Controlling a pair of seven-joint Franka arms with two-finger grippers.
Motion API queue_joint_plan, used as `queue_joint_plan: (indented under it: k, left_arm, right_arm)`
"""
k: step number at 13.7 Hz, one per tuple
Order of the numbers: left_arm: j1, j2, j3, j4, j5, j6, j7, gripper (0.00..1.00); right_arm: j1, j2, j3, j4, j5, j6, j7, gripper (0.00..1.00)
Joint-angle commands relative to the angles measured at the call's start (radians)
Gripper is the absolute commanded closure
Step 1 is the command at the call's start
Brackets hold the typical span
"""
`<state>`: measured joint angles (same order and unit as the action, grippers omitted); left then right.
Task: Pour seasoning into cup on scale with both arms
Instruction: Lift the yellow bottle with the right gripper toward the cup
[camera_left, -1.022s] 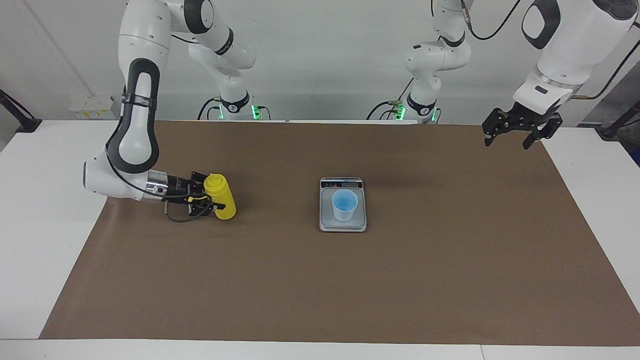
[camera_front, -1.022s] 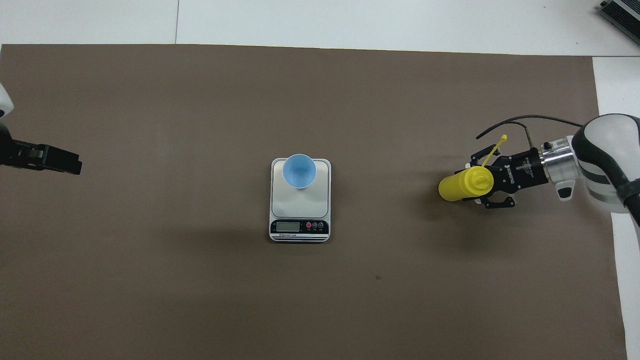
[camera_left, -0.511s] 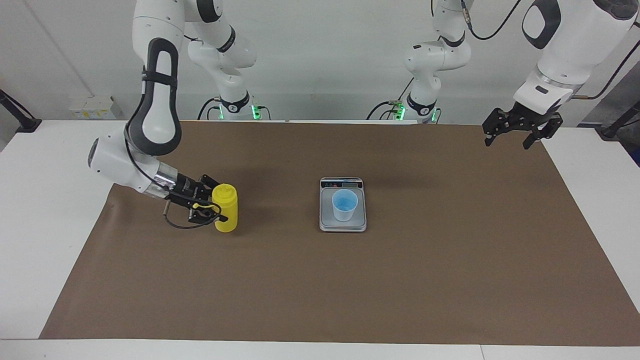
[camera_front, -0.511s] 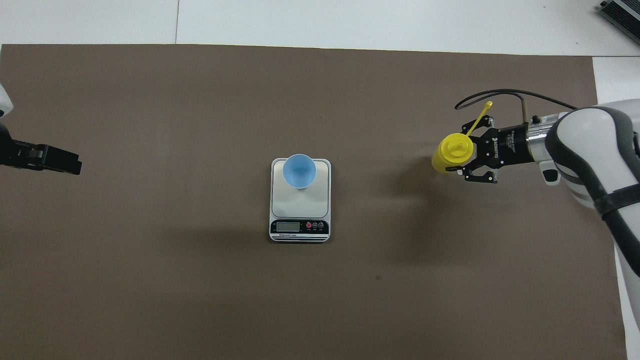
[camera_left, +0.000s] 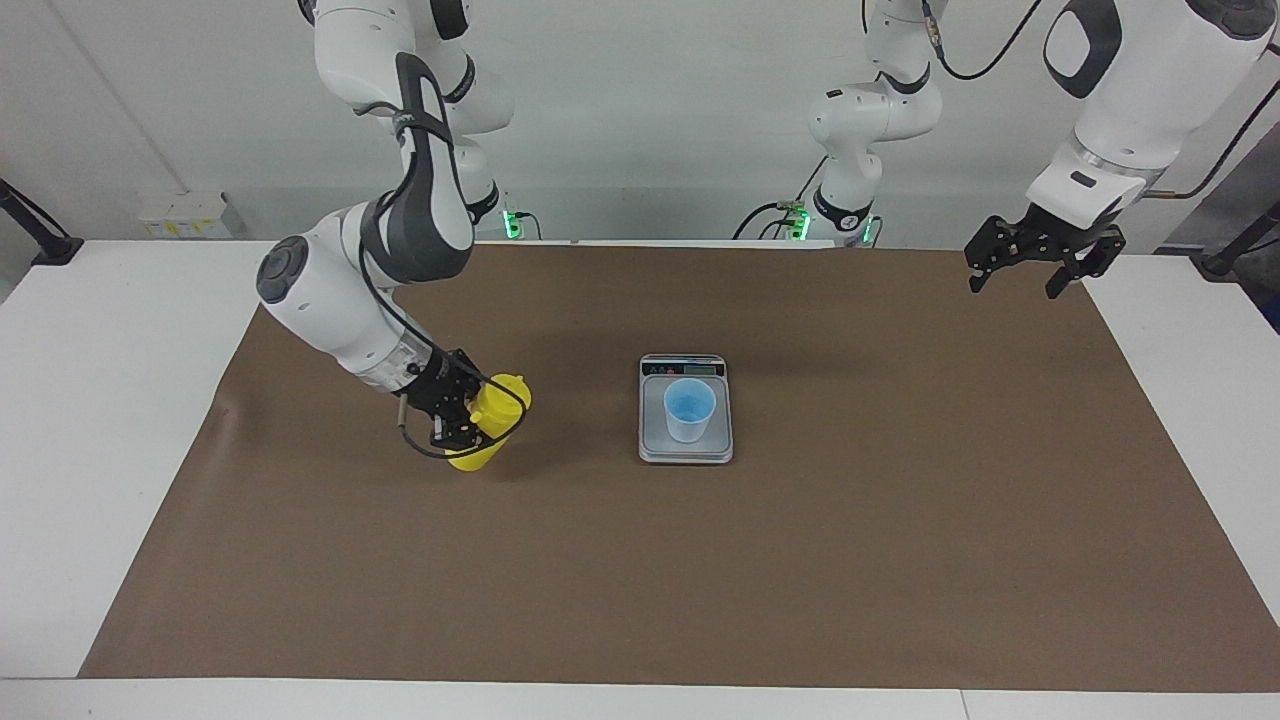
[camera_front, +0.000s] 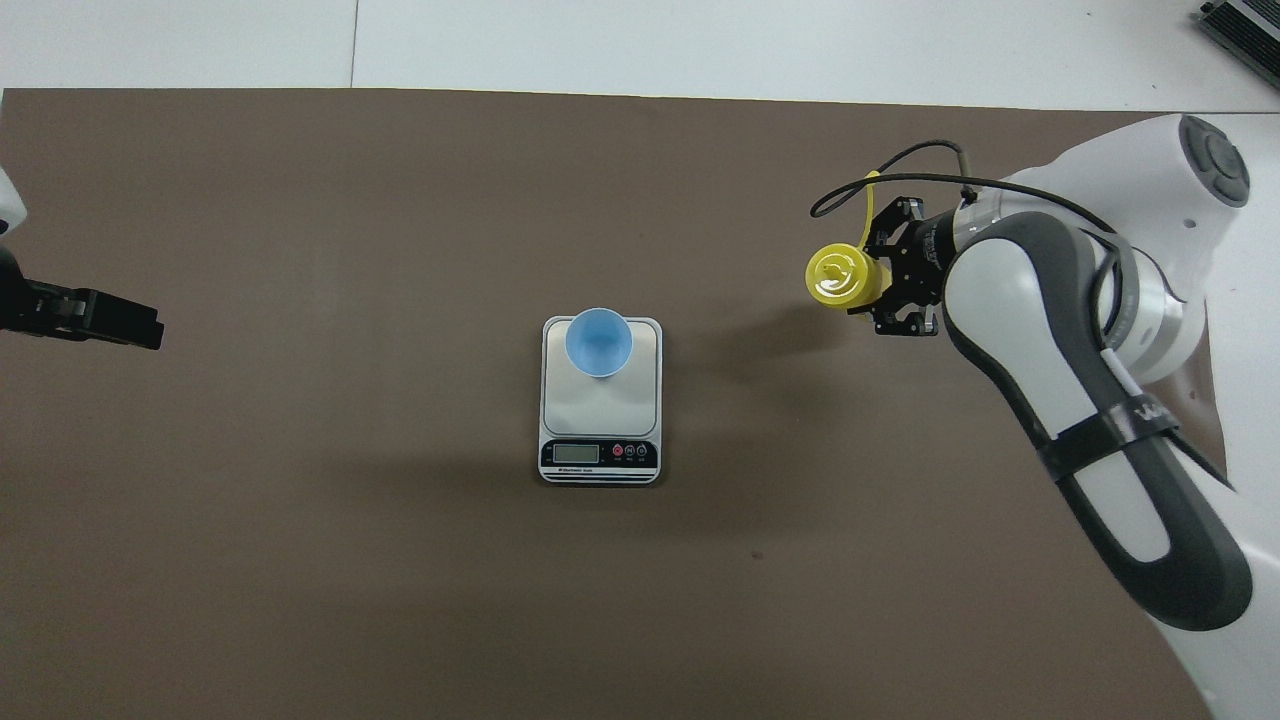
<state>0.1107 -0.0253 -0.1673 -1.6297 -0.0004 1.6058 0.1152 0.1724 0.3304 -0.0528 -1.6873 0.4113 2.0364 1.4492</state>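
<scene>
With the right gripper (camera_left: 470, 418) clamped on the tilted bottle (camera_left: 490, 420), carry it steadily over the cup (camera_left: 689, 409) on the scale (camera_left: 686, 445) before tipping, while the left gripper (camera_left: 1040, 262) waits open over the mat's edge.

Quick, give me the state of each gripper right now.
Left gripper: open, holding nothing, waiting over the left arm's end of the table.
Right gripper: shut on the yellow bottle, which tilts toward the scale.
</scene>
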Motion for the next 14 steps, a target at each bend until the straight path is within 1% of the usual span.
queue_joint_plan:
  k: [1, 2, 3, 4, 6, 7, 8, 9, 12, 13, 14]
  left_arm:
    - [0.012, -0.024, -0.008, -0.022, 0.000, -0.003, 0.004, 0.00]
    - [0.012, -0.024, -0.008, -0.022, 0.000, -0.003, 0.004, 0.00]
    - [0.012, -0.024, -0.008, -0.022, 0.000, -0.003, 0.004, 0.00]
    - [0.012, -0.024, -0.008, -0.022, 0.000, -0.003, 0.003, 0.00]
    - [0.012, -0.025, -0.008, -0.022, 0.000, -0.003, 0.003, 0.00]
    - [0.012, -0.025, -0.008, -0.022, 0.000, -0.003, 0.003, 0.00]
    - [0.012, -0.025, -0.008, -0.024, 0.000, -0.003, 0.003, 0.00]
    - [0.012, -0.025, -0.008, -0.024, 0.000, -0.003, 0.003, 0.00]
    - [0.012, -0.025, -0.008, -0.024, 0.000, -0.001, 0.003, 0.00]
    - [0.012, -0.025, -0.008, -0.024, 0.000, -0.001, 0.003, 0.00]
    - [0.012, -0.025, -0.008, -0.024, 0.000, -0.001, 0.003, 0.00]
  right_arm:
    - [0.044, 0.045, -0.002, 0.080, -0.090, 0.042, 0.098, 1.00]
    - [0.067, 0.051, -0.002, 0.096, -0.165, 0.038, 0.115, 1.00]
    - [0.099, 0.064, -0.002, 0.122, -0.269, 0.035, 0.126, 1.00]
    - [0.117, 0.077, 0.001, 0.161, -0.337, 0.034, 0.151, 1.00]
    - [0.143, 0.091, -0.001, 0.181, -0.408, 0.059, 0.212, 1.00]
    - [0.171, 0.096, -0.001, 0.182, -0.478, 0.092, 0.215, 1.00]
    - [0.174, 0.101, 0.002, 0.182, -0.538, 0.103, 0.214, 1.00]
    - [0.179, 0.111, 0.004, 0.186, -0.567, 0.111, 0.214, 1.00]
    - [0.217, 0.168, 0.008, 0.268, -0.635, 0.108, 0.215, 1.00]
    - [0.267, 0.186, 0.001, 0.281, -0.660, 0.107, 0.230, 1.00]
    - [0.295, 0.199, -0.002, 0.284, -0.704, 0.105, 0.290, 1.00]
